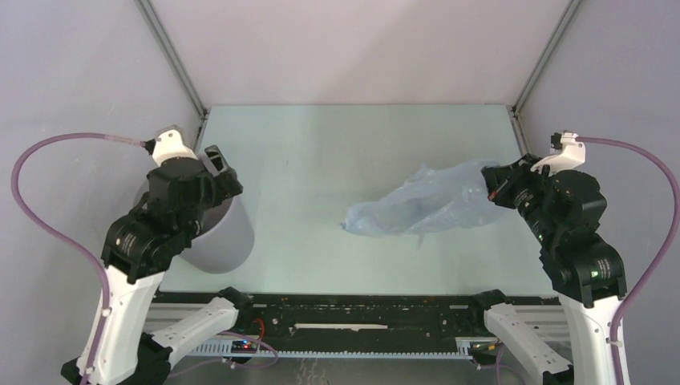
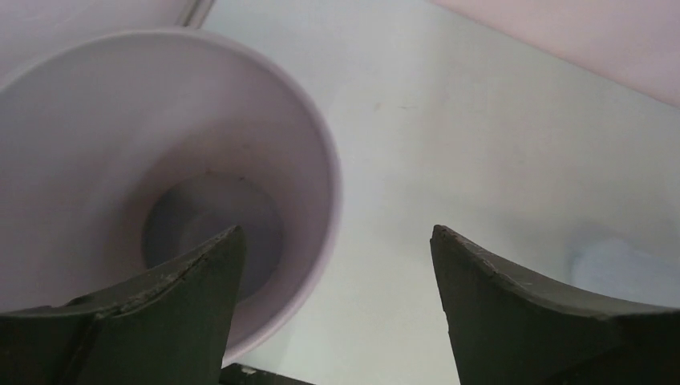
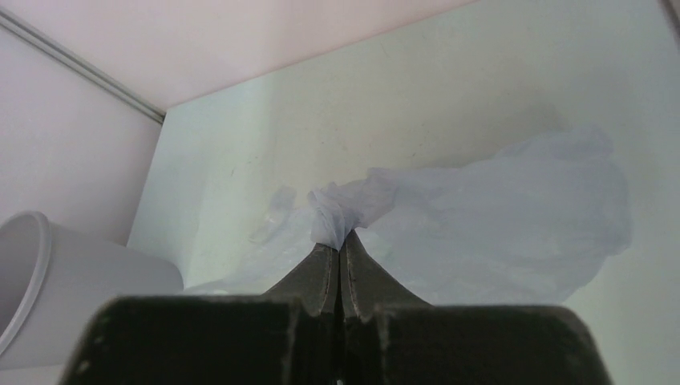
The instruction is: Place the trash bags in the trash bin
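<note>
The trash bag (image 1: 425, 207), a pale blue wrinkly film, hangs over the table right of centre. My right gripper (image 1: 491, 183) is shut on its right end. In the right wrist view the film (image 3: 497, 216) bunches into the closed tips of the gripper (image 3: 341, 237). The grey round trash bin (image 1: 227, 239) stands at the table's left side, its mouth mostly hidden under my left arm. My left gripper (image 1: 218, 167) hangs open over the bin's right rim. In the left wrist view the gripper (image 2: 337, 233) holds nothing, with one finger over the bin's inside (image 2: 96, 160) and the other over bare table.
The pale green table (image 1: 321, 152) is boxed in by grey walls with metal corner posts (image 1: 172, 56) at the back. A black rail with cables (image 1: 345, 321) runs along the near edge between the arm bases. The bin also shows at the far left of the right wrist view (image 3: 48, 273).
</note>
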`<state>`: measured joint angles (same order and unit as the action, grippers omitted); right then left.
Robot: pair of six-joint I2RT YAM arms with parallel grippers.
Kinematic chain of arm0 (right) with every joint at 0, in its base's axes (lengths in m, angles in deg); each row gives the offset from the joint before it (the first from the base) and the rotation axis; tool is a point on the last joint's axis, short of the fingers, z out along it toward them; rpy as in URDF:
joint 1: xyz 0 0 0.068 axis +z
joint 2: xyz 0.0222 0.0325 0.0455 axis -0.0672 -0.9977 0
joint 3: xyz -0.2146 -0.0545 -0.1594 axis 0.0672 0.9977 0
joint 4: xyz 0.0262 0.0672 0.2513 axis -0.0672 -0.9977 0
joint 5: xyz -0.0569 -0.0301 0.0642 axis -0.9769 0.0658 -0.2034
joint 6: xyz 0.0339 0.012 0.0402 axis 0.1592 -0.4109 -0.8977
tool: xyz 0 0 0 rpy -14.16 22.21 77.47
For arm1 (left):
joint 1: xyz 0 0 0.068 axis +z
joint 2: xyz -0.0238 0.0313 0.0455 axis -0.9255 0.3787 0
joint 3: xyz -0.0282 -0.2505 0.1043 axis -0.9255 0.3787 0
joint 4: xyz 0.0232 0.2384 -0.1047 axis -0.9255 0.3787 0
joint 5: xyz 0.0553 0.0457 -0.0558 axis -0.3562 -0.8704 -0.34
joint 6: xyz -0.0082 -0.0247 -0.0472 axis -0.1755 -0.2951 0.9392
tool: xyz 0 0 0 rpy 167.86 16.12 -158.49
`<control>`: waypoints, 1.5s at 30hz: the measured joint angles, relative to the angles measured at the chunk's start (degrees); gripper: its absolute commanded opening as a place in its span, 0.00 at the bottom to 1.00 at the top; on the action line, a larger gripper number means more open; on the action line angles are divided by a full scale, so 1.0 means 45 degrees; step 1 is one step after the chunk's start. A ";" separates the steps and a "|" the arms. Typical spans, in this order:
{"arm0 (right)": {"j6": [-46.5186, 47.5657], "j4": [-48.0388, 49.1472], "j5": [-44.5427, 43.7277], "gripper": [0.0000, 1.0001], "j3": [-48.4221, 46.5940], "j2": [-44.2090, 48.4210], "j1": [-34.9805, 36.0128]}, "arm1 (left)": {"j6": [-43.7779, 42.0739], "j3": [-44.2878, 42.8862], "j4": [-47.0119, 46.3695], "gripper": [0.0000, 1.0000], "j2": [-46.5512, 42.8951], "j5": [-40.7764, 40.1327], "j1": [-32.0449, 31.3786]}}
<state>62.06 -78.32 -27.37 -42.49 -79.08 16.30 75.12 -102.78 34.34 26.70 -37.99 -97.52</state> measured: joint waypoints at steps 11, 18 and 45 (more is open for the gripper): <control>0.0243 -0.0204 -0.0146 0.00 -0.0437 0.0087 0.0053 | 0.0185 0.1447 0.0146 0.76 0.2186 0.0311 0.1627; 0.0427 -0.0199 -0.0340 0.00 -0.0597 0.0223 0.0185 | -0.0243 0.2759 -0.0554 0.49 0.2565 0.1209 0.1894; 0.0466 -0.0160 -0.0491 0.00 -0.0597 0.0262 0.0238 | -0.1360 0.0209 -0.2336 0.00 0.6071 0.3803 -0.1860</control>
<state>64.16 -79.04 -29.57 -45.18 -77.90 17.37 69.00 -101.84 23.83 54.02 -20.88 -105.90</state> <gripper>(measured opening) 0.007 0.156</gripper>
